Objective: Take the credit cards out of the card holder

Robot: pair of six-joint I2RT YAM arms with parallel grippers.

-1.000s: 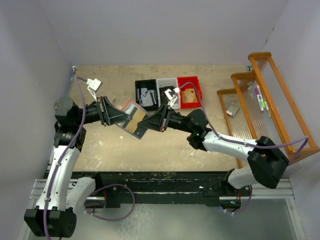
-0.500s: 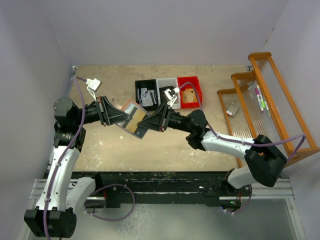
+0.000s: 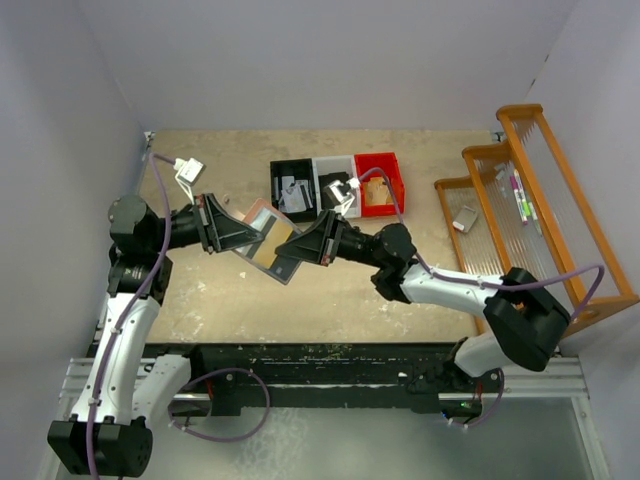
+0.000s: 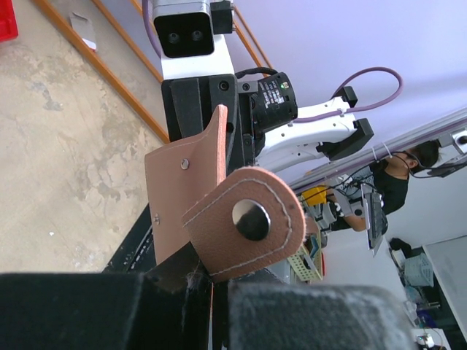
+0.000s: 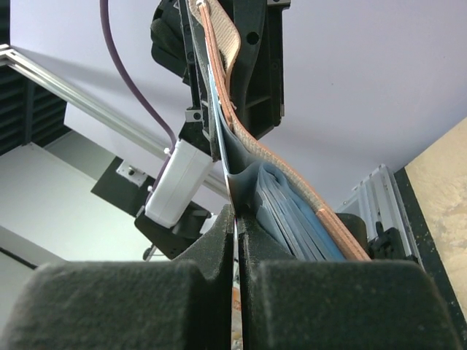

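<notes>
The salmon-pink card holder (image 3: 262,222) hangs in the air between both arms, above the table's middle left. My left gripper (image 3: 238,236) is shut on its outer flap. In the left wrist view the flap (image 4: 186,189) and its snap tab (image 4: 252,219) rise from between the fingers of the left gripper (image 4: 211,292). My right gripper (image 3: 298,248) is shut on a thin tan credit card (image 3: 285,265) at the holder's lower open edge. The right wrist view shows that card's edge (image 5: 222,146) pinched in the right gripper (image 5: 237,240), beside the blue-grey slots (image 5: 288,215).
At the back stand a black bin (image 3: 292,185) with grey cards, a pale bin (image 3: 330,172) and a red bin (image 3: 380,185) with a tan wallet. An orange wooden rack (image 3: 520,200) runs along the right side.
My right arm has edged a little left and forward toward the holder, whose lower edge sits slightly lower. The left arm keeps its hold unchanged.
</notes>
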